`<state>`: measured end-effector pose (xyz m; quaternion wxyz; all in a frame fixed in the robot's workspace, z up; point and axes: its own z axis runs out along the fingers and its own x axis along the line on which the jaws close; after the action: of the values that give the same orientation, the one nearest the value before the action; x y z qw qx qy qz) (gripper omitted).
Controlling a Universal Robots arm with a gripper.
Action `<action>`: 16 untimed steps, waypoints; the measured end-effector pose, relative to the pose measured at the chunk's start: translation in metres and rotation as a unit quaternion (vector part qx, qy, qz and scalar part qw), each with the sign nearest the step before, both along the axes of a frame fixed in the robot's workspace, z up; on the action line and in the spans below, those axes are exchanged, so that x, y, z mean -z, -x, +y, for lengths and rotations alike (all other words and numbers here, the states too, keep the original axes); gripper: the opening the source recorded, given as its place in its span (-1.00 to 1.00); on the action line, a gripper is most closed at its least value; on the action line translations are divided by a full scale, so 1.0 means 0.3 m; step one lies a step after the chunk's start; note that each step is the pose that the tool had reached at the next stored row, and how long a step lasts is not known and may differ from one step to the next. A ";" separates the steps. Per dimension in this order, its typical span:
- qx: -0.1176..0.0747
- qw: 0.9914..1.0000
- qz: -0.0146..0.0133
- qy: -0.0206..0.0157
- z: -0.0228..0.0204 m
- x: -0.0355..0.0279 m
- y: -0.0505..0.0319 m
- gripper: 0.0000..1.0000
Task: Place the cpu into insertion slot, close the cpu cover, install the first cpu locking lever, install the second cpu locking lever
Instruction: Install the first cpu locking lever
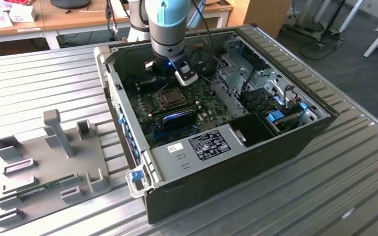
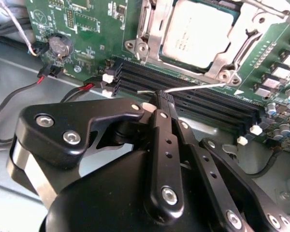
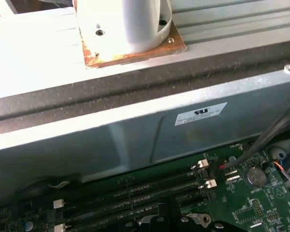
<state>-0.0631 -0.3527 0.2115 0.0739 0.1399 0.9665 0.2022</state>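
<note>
The cpu (image 2: 198, 31), with its dull grey metal top, lies in the insertion slot (image 1: 169, 98) on the green motherboard (image 2: 87, 24). The silvery cpu cover (image 2: 152, 29) lies flat around it. A thin wire locking lever (image 2: 198, 87) runs along the edge of the socket beside the memory slots (image 2: 198, 104). My gripper (image 2: 159, 99) is shut on the free end of this lever. Another wire lever (image 2: 268, 7) crosses the far corner of the socket. In the exterior view my gripper (image 1: 168, 74) is low inside the open computer case, just behind the socket.
The case's metal wall (image 3: 135, 135) stands close behind my gripper. Red and black cables (image 2: 19, 92) and a coin battery (image 2: 59, 46) are nearby. A drive cage (image 1: 248, 78) fills the case's right side. A grey fixture plate (image 1: 51, 157) lies on the exterior view's left.
</note>
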 end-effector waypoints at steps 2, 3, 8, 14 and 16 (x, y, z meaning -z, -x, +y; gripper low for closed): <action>0.000 1.000 0.000 -0.001 0.000 0.000 0.000 -0.80; 0.000 1.000 0.000 -0.001 0.000 0.000 0.001 -0.80; 0.000 1.000 -0.001 -0.001 0.000 0.000 0.010 -0.80; 0.000 1.000 -0.002 -0.001 0.000 0.003 0.016 -0.80; 0.000 1.000 -0.003 -0.001 0.000 0.006 0.017 -0.80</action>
<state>-0.0681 -0.3526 0.2096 0.0765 0.1396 0.9661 0.2032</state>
